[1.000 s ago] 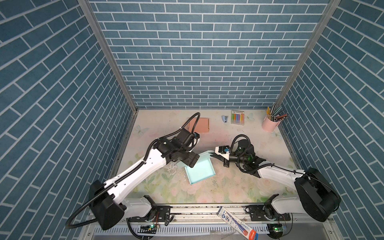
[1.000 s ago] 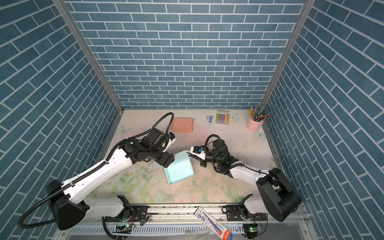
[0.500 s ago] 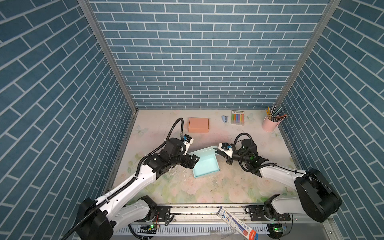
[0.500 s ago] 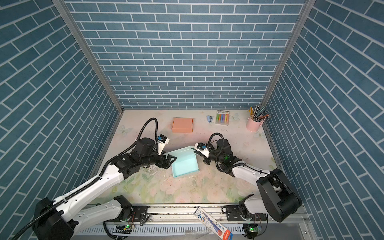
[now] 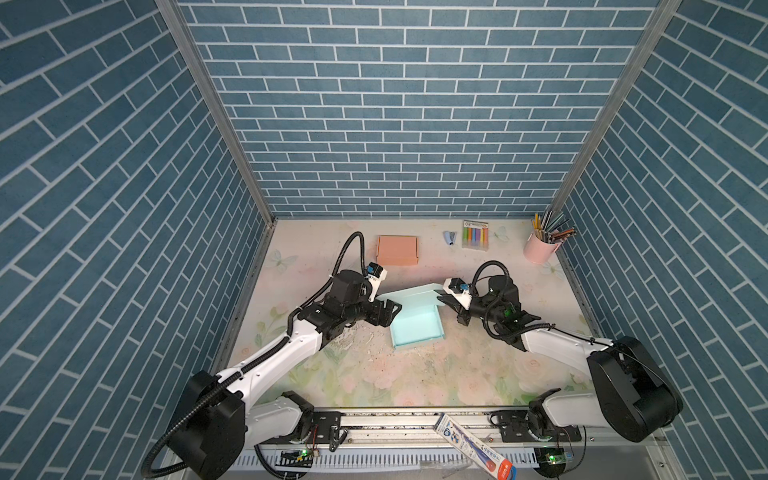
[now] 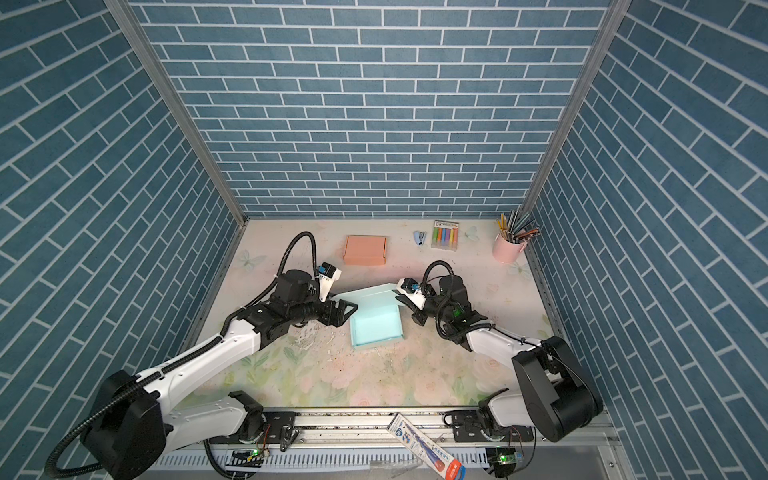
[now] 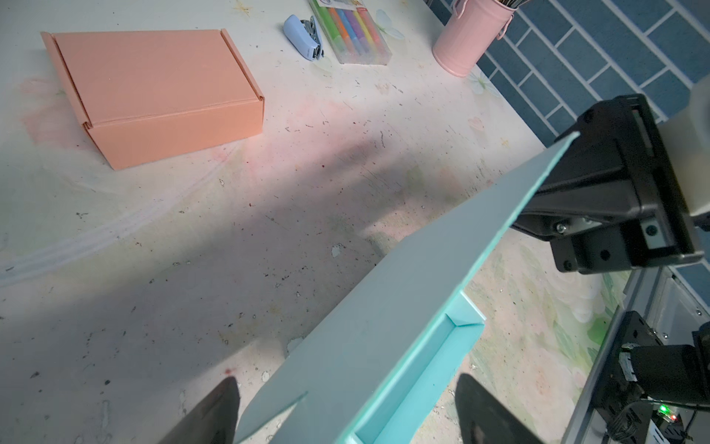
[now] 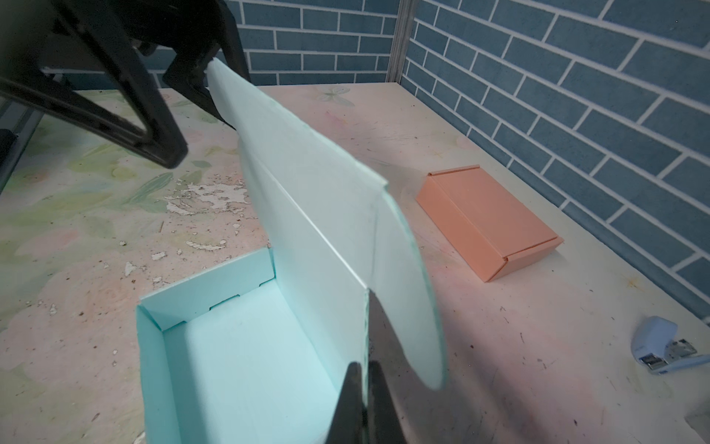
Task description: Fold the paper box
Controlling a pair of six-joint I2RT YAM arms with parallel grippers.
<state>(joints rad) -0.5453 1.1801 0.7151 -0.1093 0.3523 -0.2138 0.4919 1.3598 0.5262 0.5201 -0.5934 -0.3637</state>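
The teal paper box (image 5: 417, 328) (image 6: 376, 326) lies mid-table, its tray walls standing and its lid (image 5: 409, 295) (image 8: 307, 184) raised at the back. My right gripper (image 5: 440, 297) (image 6: 397, 296) (image 8: 363, 365) is shut on the lid's right end, beside its rounded flap. At the box's left side, my left gripper (image 5: 390, 309) (image 6: 347, 309) (image 7: 345, 378) is open. Its fingers straddle the lid's left end and the tray corner (image 7: 384, 326) without touching them.
A closed orange box (image 5: 397, 249) lies behind, with a stapler (image 5: 449, 237), a marker pack (image 5: 474, 235) and a pink pencil cup (image 5: 538, 248) along the back right. The table surface is peeled (image 5: 353, 338) left of the teal box. A tube (image 5: 473, 449) lies on the front rail.
My left arm has swung off the top of the box and come down at its left side, jaws open. The box has turned squarer and shifted right, its lid held up by the right gripper.
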